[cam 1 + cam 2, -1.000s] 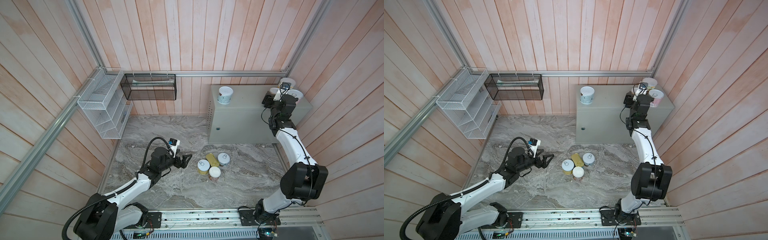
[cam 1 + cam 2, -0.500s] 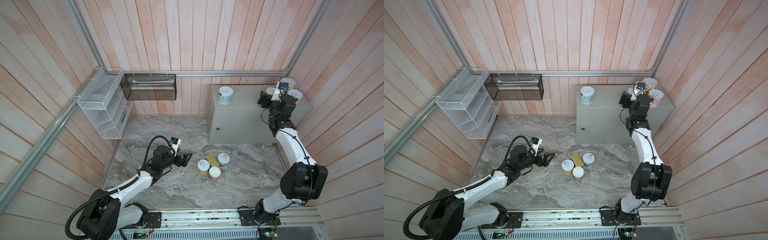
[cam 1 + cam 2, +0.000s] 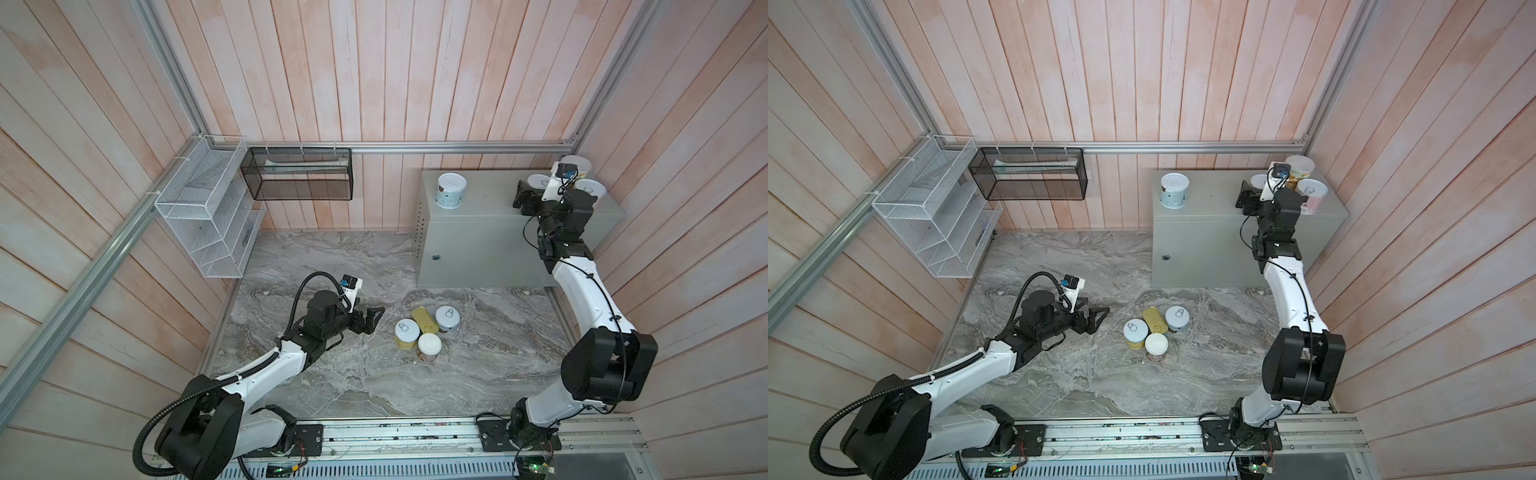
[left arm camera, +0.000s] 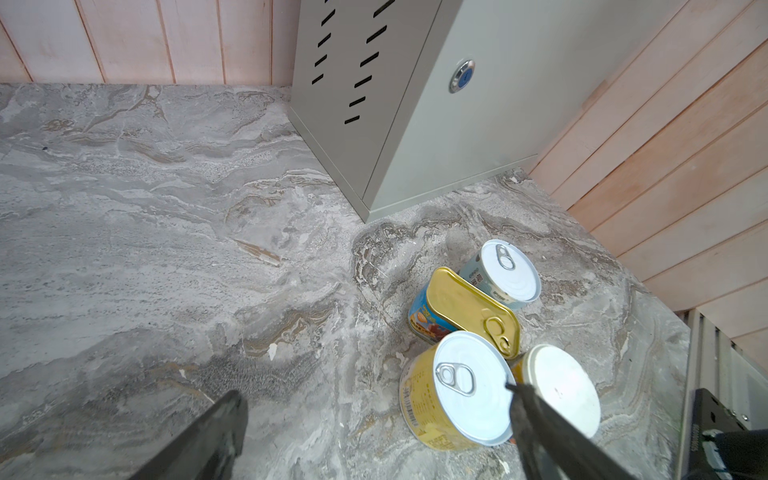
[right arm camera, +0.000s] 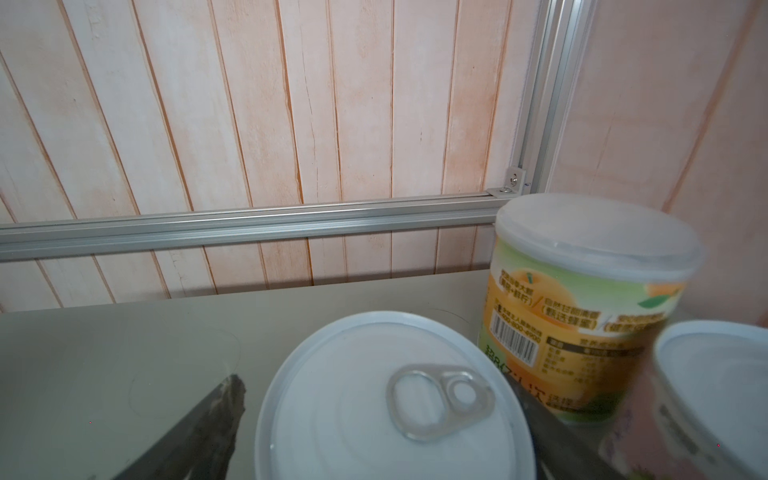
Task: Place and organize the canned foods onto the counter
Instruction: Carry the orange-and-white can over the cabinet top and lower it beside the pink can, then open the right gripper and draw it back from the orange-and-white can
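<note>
Left arm (image 3: 270,368) low and outstretched, left fingers (image 4: 208,436) wide apart; right arm (image 3: 582,291) raised (elbow bent), right fingers (image 5: 199,428) parted.

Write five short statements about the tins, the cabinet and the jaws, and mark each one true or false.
1. Four tins stand on the cabinet. True.
2. The gold-topped tin lies on the cabinet. False: it sits on the slab, among three round tins.
3. The left jaws are shut on a tin. False: they stand open, holding nothing, near the yellow tin.
4. In the right wrist view, the ring-pull tin shows between the open right jaws. True.
5. One tin on the cabinet stands apart from the other three. True.
</note>
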Robot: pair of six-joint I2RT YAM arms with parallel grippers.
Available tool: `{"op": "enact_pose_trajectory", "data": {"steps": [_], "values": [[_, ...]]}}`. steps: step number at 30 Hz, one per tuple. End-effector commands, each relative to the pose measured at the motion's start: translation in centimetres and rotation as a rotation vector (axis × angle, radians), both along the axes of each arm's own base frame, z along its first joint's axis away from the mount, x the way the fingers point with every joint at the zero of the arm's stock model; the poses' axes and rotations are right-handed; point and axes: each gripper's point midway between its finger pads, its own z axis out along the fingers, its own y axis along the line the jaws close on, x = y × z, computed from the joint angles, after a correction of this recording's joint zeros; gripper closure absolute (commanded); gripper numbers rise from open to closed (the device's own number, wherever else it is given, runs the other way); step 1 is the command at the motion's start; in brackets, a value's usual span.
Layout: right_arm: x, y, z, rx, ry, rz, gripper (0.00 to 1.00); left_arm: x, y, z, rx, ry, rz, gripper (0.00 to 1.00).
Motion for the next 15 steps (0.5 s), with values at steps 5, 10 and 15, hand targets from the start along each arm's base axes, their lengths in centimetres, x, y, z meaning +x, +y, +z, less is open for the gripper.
{"op": "enact_pose_trajectory", "data": {"steps": [5,10,15], "values": [[-1.8,1.7,4.4,-0.005,-0.081,0.042,0.07,0.1,-0.2,0.3,-0.003,-0.017,-0.006,0.00],[-2.0,2.1,5.0,-0.016,-0.082,0.038,0.07,0.2,-0.2,0.1,-0.005,-0.011,-0.007,0.00],[-2.0,1.9,5.2,-0.020,-0.076,0.025,0.06,0.2,-0.3,0.1,-0.008,-0.007,-0.011,0.00]]}}
